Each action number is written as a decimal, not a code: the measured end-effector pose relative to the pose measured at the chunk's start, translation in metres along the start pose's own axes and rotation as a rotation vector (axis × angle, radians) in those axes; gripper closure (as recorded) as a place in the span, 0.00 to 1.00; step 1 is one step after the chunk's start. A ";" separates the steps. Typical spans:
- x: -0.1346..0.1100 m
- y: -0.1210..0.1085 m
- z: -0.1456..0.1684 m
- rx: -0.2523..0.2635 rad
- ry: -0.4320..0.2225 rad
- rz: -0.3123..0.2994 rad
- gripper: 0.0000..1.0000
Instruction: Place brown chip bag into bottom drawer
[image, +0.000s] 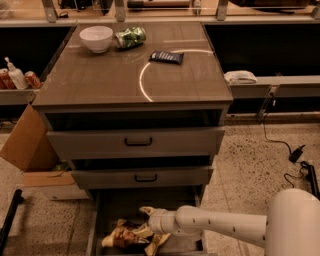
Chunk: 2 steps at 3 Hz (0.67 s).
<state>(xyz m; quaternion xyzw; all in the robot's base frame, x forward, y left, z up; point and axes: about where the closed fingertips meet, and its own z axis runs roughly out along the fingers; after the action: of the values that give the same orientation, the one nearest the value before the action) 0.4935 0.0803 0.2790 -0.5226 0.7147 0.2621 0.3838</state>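
Low on the bench (100, 85) the bottom drawer (117, 206) stands pulled wide open, and the arm (220, 225) reaches down into it from the right. The brown chip bag (125, 237) lies crumpled inside that drawer with the claw (151, 226) right at its right end. It has been let go, so the placing looks nearly done, with only pulling clear left. No lettering on the bag reads from here.

three drawers (137, 141), one bowl (96, 38), one chip bag (125, 236), jaws in bottom drawer (120, 207).
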 end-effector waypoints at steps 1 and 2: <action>0.004 -0.007 -0.012 -0.001 -0.020 0.011 0.00; 0.010 -0.007 -0.052 -0.003 -0.052 0.033 0.00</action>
<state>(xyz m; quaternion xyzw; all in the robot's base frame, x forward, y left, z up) 0.4845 0.0322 0.3004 -0.5044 0.7125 0.2829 0.3973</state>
